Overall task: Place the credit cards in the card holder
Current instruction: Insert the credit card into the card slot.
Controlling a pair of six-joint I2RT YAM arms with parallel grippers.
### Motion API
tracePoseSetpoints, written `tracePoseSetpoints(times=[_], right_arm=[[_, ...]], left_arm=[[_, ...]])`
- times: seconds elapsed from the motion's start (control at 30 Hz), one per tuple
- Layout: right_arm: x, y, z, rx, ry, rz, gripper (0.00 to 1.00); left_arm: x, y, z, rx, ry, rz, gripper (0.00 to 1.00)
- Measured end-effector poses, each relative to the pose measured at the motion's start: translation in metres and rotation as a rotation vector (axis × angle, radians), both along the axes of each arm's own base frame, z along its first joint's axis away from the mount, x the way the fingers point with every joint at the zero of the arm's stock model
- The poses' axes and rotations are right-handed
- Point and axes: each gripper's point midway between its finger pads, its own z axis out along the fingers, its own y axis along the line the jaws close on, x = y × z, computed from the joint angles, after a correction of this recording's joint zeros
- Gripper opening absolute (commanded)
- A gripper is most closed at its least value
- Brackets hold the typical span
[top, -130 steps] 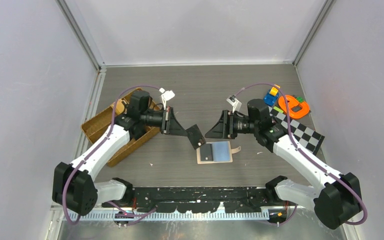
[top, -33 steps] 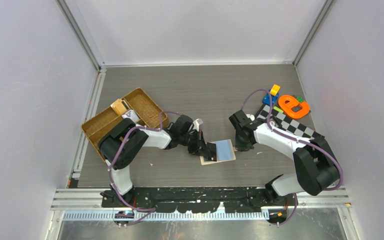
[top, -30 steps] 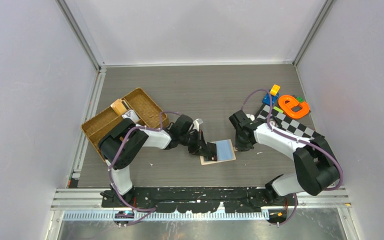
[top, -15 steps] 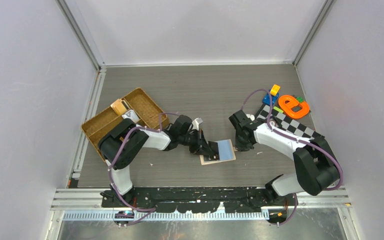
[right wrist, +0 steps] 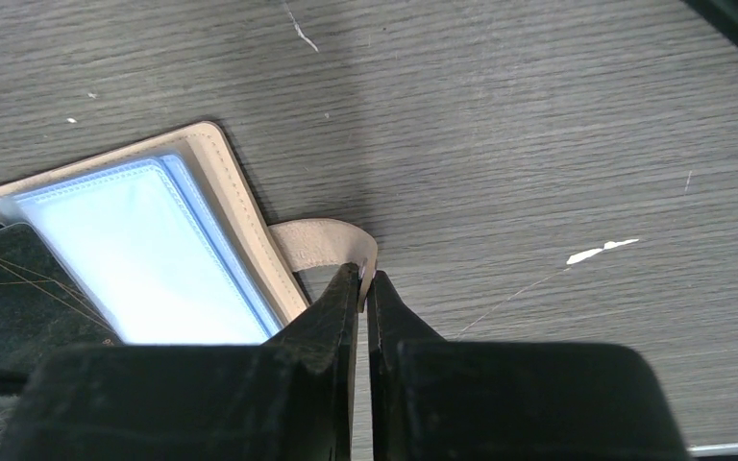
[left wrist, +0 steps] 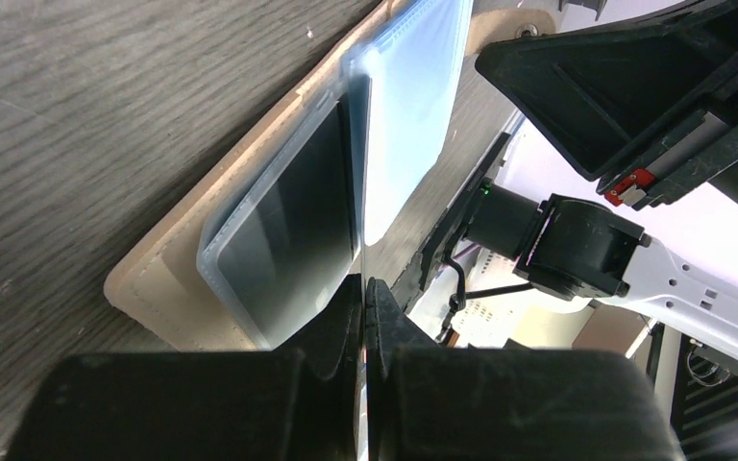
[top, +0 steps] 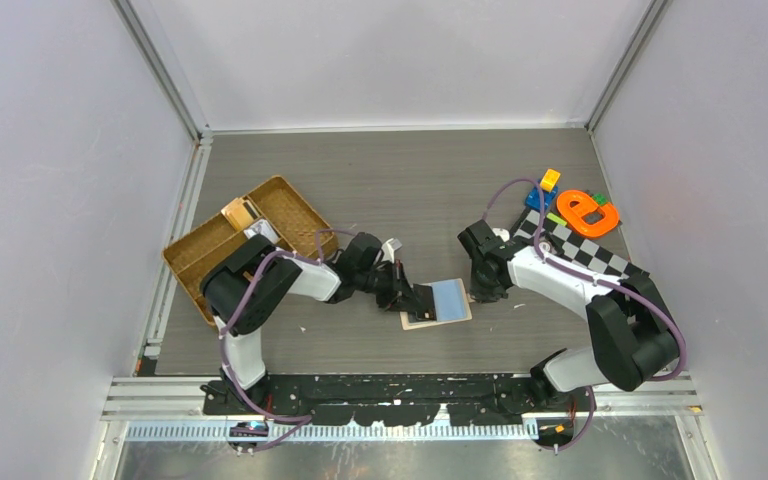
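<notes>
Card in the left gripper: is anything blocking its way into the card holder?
Nothing visible does. The left gripper holds the dark card right at the open card holder; the right gripper pinches the snap tab on the opposite side, clear of the card's path.

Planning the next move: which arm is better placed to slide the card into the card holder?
Left. The left claw is shut on the dark card, its edge at a pocket of the card holder. The right claw only pinches the snap tab, steadying it.
</notes>
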Motion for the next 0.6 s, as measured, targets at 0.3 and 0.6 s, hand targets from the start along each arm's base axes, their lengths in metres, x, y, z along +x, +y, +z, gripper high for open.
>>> tracePoseSetpoints(times=[0.3,0.6], right_arm=[[0.0000,-0.0007,-0.0004,-0.004,0.000,-0.002,0.03],[-0.0009,-0.0021,-0.0029,-0.014,0.010,-0.003,0.01]], left_arm=[[0.0007,-0.0013,-0.0027,-0.005,0.003,0.000,0.00],[0.0035,-0.0044,0.0009,-0.026,-0.001,0.009,0.00]])
